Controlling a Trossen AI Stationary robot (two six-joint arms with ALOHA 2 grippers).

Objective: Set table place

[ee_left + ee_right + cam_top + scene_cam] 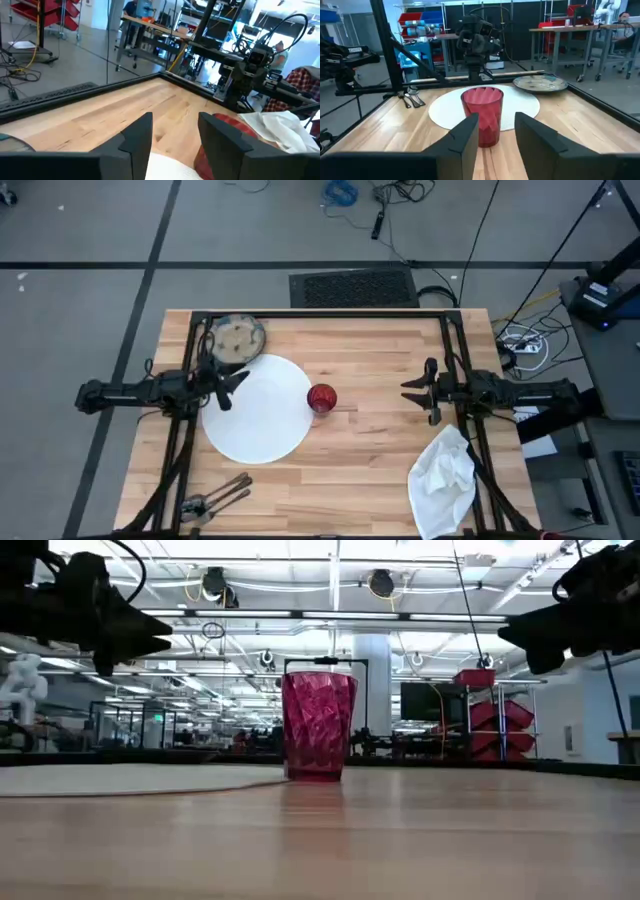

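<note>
High view: pale plank table (pixel 370 460) on grey floor (pixel 80 240), both pincers (pixel 228 388) (pixel 418 390) spread wide, holding nothing.

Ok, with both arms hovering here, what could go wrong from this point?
The cup stands right at the placemat's rim, between the open left end effector and open right end effector; a sweep from either could tip it. The bowl touches or overlaps the placemat's far rim, so lifting either may drag the other. The napkin hangs over the table edge and could slide off.
</note>
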